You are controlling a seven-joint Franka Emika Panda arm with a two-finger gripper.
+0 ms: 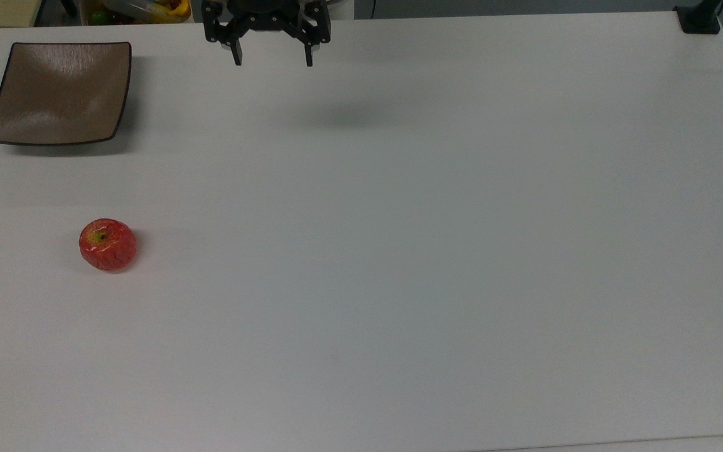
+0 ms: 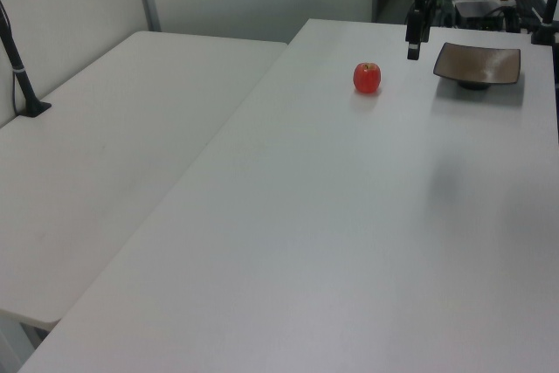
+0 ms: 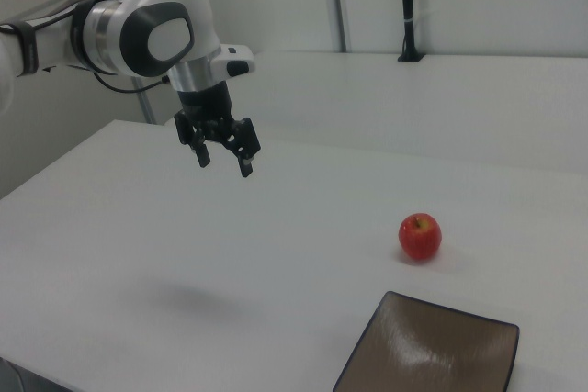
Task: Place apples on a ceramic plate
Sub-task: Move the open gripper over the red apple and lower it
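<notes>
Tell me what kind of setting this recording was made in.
Probably a robotics lab or test room. A white robot arm with an open gripper hangs above a plain white table that carries just an apple and a square brown plate, with a second white table alongside and bare partition walls behind.

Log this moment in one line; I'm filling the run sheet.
gripper: open, raised, holding nothing | apple: on table, untouched | plate: bare | step: not begun

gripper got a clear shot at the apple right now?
Probably yes. The gripper hangs open above the table, and the apple sits alone on bare tabletop, apart from the plate, with nothing between them.
</notes>
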